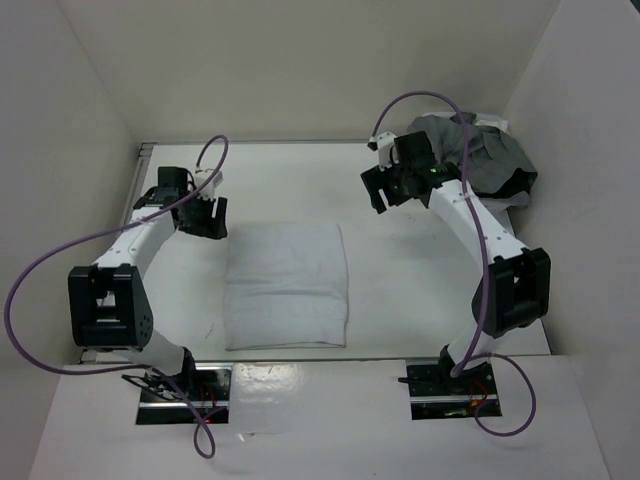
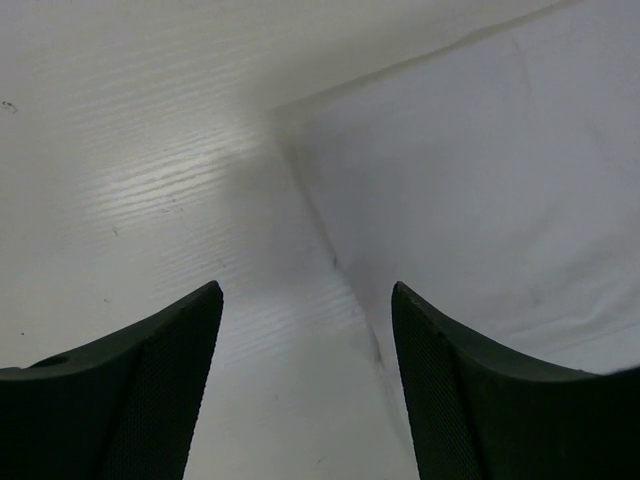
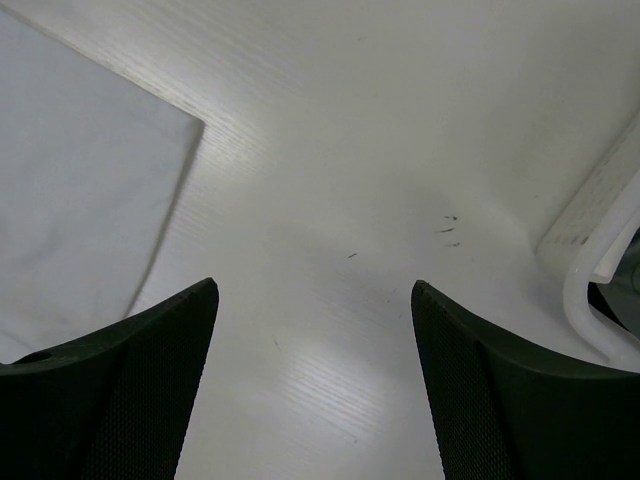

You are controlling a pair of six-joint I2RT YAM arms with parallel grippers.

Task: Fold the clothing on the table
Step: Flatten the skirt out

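White table (image 1: 400, 290) fills the top view, boxed in by white walls (image 1: 300, 70) on the left, far and right sides.

Left arm (image 1: 125, 270) reaches up the left side, elbow bent low near its base. Right arm (image 1: 480, 235) reaches up and inward, toward the far middle of the table. A purple cable (image 1: 40, 265) loops off each arm.

Folded white cloth (image 1: 287, 285) lies flat mid-table between the two arms, nearer the front edge, as a neat rectangle with its edges roughly square to the table. Neither arm touches it.

Pile of grey clothing (image 1: 490, 160) sits crumpled in the far right corner against the right wall, just behind the right wrist, well apart from the folded cloth.

Left gripper (image 1: 205, 215) hangs just off the far left corner of the folded cloth. In the left wrist view the gripper (image 2: 305, 300) has its fingers (image 2: 170, 380) spread, with nothing between them; below is bare table on the left and the cloth (image 2: 480, 200) on the right, its edge running down between the fingers.

Right gripper (image 1: 385, 190) sits beyond the cloth's far right corner, near the pile. In the right wrist view the gripper (image 3: 315, 295) also has its fingers (image 3: 500, 380) spread wide and empty over bare table. The cloth's corner (image 3: 80, 180) shows at upper left, apart from the fingers.

A white rim (image 3: 590, 290) cuts in at the right edge of that view; can't tell what it belongs to.

A few small dark marks (image 3: 448, 230) dot the tabletop ahead of the right fingers.
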